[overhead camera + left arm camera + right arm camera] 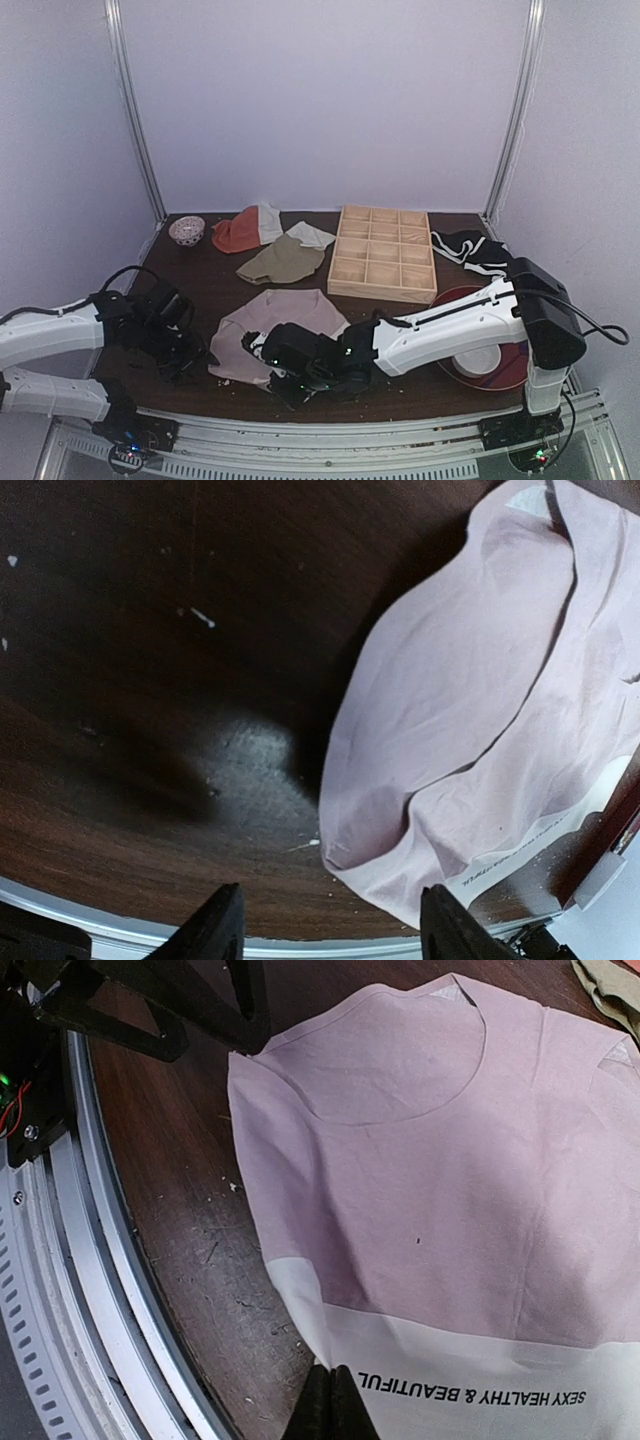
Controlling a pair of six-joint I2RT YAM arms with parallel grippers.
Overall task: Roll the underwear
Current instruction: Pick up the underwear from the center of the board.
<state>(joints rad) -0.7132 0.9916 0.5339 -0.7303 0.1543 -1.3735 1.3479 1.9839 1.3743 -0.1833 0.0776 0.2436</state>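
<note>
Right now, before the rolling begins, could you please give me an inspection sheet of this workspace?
Surface: dark brown wooden table, with small white crumbs.
Job's things: dusty mauve-pink underwear with a white lettered waistband, lying spread, not rolled.
Clutter: olive-green cloth, orange-red and white cloth, small patterned bowl, wooden compartment tray, black-and-white striped cloth, red plate.
Grippers: left gripper open, beside the underwear; right gripper shut on the waistband's edge.
Cables: black cable by the left arm, another by the right.
Surroundings: plain white walls, metal rail in front.
</note>
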